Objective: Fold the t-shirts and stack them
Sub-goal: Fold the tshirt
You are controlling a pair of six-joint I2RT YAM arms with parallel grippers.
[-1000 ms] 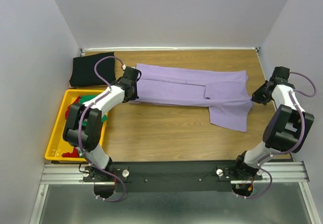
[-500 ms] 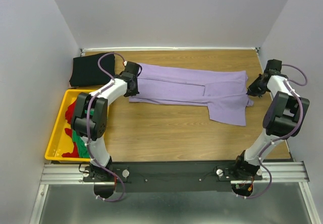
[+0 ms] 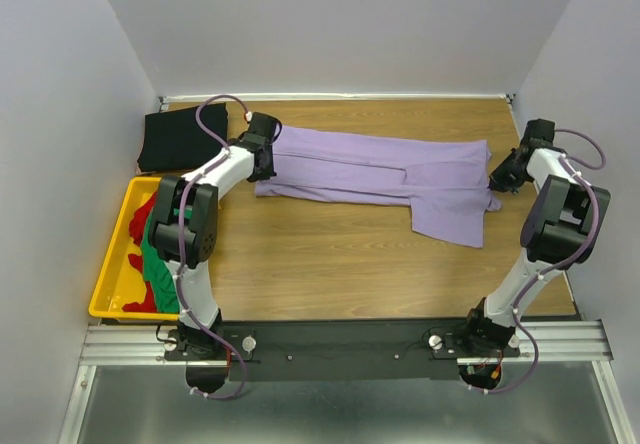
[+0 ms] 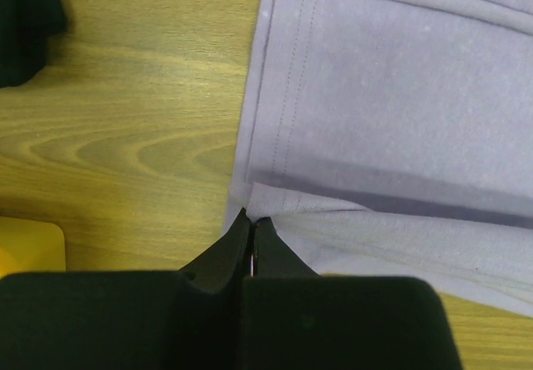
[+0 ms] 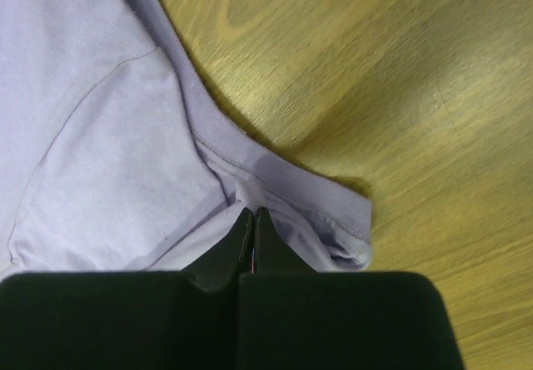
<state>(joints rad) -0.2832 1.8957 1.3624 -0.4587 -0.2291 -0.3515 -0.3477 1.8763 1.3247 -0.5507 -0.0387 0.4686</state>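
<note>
We see the lavender t-shirt (image 3: 370, 169) lying across the far half of the wooden table (image 3: 330, 264), folded lengthwise into a long band that runs from left to right. At its right end a broader flap reaches toward the near side. The cloth is a plain, soft pale purple. It lies mostly flat, with a few shallow creases and an overlapping layer near the middle. In the left wrist view we make out a double line of stitching along its hem, and in the right wrist view a ribbed neckband curving along its edge. The left gripper (image 4: 252, 222) is at the shirt's left end with its jaws pressed together, pinching a corner of the hem where two layers meet. The right gripper (image 5: 253, 213) is at the right end, likewise clamped tight on a small pucker of lavender cloth just beside the neckband. The black t-shirt (image 3: 180, 139) sits folded in the far left corner of the table, apart from the lavender one. Just nearer than it, the yellow crate (image 3: 105, 284) stands at the left edge, holding the green t-shirt (image 3: 155, 264) and the red t-shirt (image 3: 143, 214) crumpled together.
</note>
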